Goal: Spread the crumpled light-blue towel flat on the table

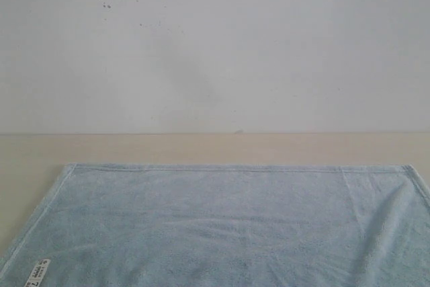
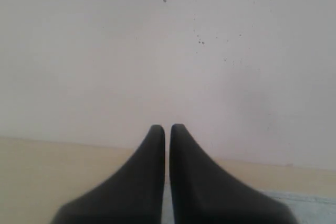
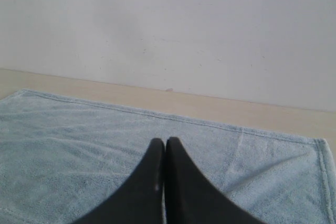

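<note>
The light-blue towel [image 1: 228,226] lies spread flat on the beige table [image 1: 201,147], its hemmed far edge straight and both far corners showing. A small white label [image 1: 38,272] sits near its left edge. Neither gripper shows in the exterior view. In the left wrist view my left gripper [image 2: 167,128] is shut with nothing in it, raised above the table's bare part, with a strip of towel [image 2: 310,205] beside it. In the right wrist view my right gripper [image 3: 165,141] is shut and empty, hovering over the towel [image 3: 79,145].
A plain white wall [image 1: 215,45] with a few dark specks rises right behind the table's far edge. A strip of bare table runs between the towel's far hem and the wall, and another to the towel's left.
</note>
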Action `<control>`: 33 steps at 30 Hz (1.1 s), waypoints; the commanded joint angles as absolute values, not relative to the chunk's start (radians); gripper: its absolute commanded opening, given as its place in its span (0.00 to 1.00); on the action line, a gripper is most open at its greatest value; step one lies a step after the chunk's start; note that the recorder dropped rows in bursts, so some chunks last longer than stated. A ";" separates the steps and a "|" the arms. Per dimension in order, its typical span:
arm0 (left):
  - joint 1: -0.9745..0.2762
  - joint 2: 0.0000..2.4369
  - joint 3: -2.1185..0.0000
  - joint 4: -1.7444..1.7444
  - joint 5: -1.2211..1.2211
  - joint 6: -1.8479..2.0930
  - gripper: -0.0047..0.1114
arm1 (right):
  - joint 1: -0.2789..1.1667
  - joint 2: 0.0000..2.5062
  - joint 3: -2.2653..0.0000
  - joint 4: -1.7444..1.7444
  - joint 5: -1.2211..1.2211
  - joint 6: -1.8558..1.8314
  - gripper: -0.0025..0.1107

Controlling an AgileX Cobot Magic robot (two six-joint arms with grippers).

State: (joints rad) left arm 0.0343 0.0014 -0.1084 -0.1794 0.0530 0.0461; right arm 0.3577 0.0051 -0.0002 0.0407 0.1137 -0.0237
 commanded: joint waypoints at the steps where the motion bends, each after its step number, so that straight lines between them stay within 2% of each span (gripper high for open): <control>1: 0.027 0.000 -0.097 -0.160 0.078 0.055 0.08 | 0.358 0.000 0.000 0.038 0.109 -0.025 0.02; 14: -0.099 0.000 0.000 -0.108 -0.011 0.018 0.08 | 0.358 0.000 0.000 0.038 0.109 -0.025 0.02; 33: -0.103 0.000 0.000 -0.090 0.030 0.018 0.08 | 0.358 0.000 0.000 0.049 0.109 -0.025 0.02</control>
State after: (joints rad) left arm -0.0988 0.0014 -0.0040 -0.0932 0.0250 0.0283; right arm 0.3577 0.0051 -0.0002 0.0494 0.1137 -0.0237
